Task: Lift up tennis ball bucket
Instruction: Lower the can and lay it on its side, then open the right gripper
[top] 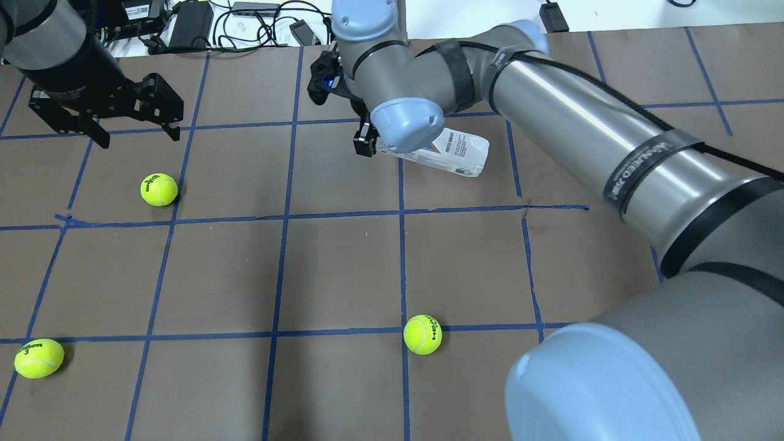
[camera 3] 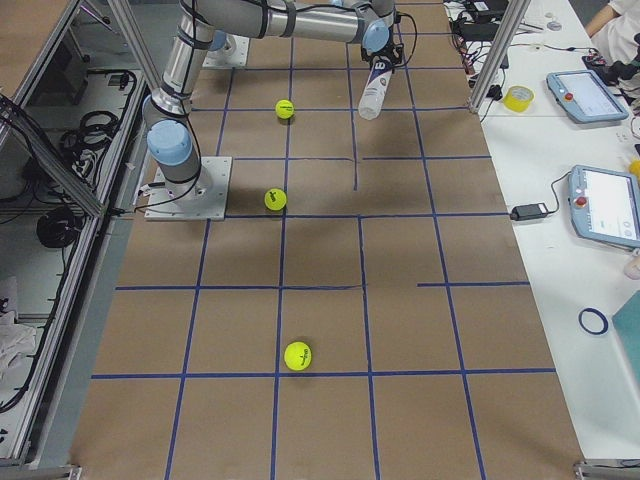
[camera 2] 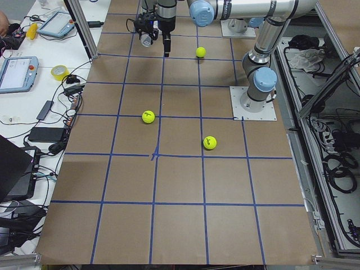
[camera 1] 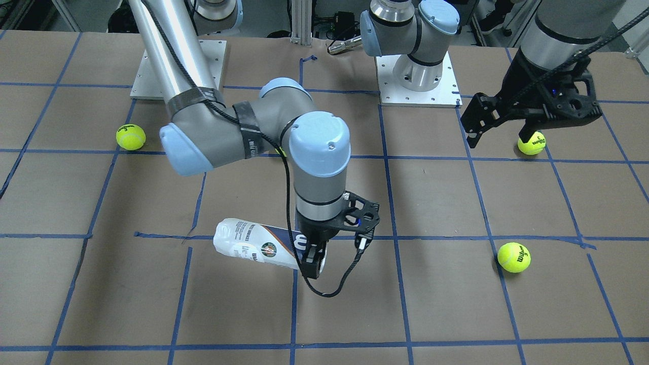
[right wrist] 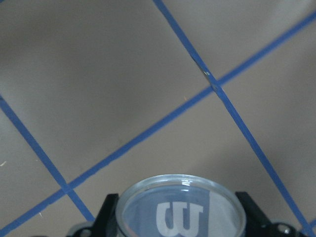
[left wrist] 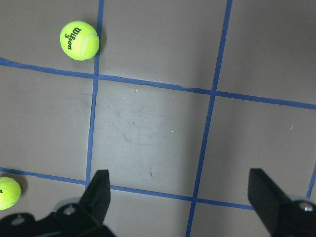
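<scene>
The tennis ball bucket (camera 1: 253, 247) is a clear tube with a white and navy label. My right gripper (camera 1: 314, 258) is shut on its silvery-rimmed end and holds that end above the table. The tube sticks out nearly level from the gripper, as the exterior front view shows. Its far end does not touch the table. It also shows in the overhead view (top: 456, 152), and its rim fills the bottom of the right wrist view (right wrist: 180, 197). My left gripper (camera 1: 501, 136) is open and empty above a tennis ball (camera 1: 531, 143), far from the tube.
Three more tennis balls lie on the brown, blue-taped table: one (camera 1: 513, 257) on my left side, one near the middle, one (camera 1: 131, 137) on my right near the arm base. The left wrist view shows two balls (left wrist: 79, 40) below the open fingers (left wrist: 98, 192).
</scene>
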Motion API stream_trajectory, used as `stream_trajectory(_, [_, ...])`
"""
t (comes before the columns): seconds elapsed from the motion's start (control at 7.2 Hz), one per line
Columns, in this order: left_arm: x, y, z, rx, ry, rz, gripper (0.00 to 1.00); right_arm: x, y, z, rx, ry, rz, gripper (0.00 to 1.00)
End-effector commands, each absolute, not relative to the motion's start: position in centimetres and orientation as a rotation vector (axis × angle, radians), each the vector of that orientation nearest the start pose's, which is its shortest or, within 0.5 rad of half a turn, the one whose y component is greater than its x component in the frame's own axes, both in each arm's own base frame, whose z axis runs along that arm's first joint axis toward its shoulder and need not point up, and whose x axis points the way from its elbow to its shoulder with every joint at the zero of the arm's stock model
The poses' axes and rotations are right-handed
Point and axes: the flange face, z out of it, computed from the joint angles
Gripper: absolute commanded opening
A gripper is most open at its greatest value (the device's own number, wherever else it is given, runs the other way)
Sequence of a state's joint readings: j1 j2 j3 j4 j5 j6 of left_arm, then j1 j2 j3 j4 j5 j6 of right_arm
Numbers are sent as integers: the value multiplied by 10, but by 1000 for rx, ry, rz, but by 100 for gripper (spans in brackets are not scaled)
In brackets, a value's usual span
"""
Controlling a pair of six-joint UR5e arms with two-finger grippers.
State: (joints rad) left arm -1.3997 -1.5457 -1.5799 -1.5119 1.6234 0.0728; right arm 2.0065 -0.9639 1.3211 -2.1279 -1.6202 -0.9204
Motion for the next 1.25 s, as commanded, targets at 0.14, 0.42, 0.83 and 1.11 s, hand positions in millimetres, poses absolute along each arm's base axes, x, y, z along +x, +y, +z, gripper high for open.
stream_trajectory(0.14, [-7, -501, 516, -194, 3057, -127, 100, 464, -560, 239, -2351, 2228, -347, 34])
stream_trajectory(0.42, [3, -497, 521, -227, 3055, -136, 100, 480, -541, 227, -2369, 2211, -326, 39])
stream_trajectory(0.83, [4, -495, 516, -230, 3057, -122, 100, 487, -535, 225, -2319, 2244, -327, 51])
stream_trajectory(1.11, [6, -501, 508, -234, 3055, -133, 100, 488, -537, 230, -2176, 2366, -338, 100])
